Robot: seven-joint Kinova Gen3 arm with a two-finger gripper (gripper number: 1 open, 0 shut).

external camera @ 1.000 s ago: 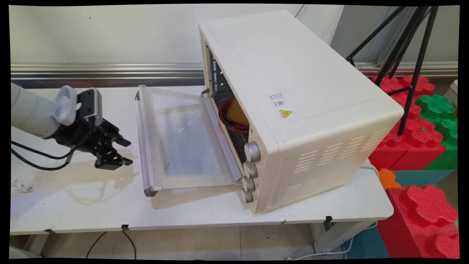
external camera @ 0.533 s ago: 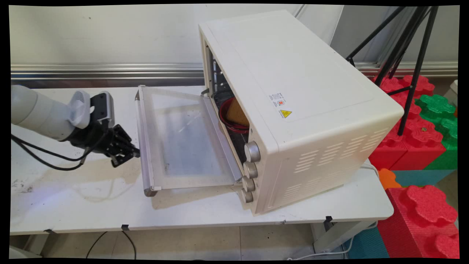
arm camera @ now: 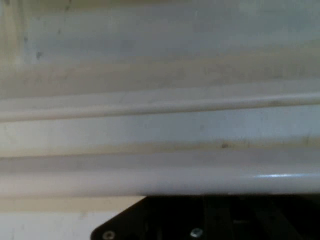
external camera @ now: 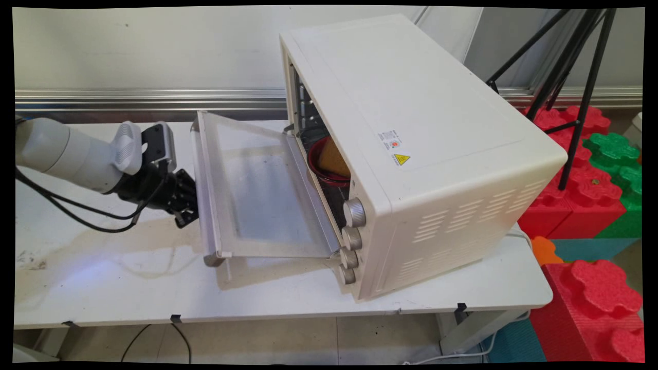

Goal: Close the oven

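End effector (external camera: 189, 211) apparently against smooth tubular oven-door handle (arm camera: 160, 177).

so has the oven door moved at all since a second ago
Yes. The oven door has tilted up: its handle edge is higher above the table and nearer the oven body, with the gripper against it.

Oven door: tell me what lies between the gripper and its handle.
Nothing. In the main view the gripper is right at the oven door's handle; the hand view shows the bar running across the frame.
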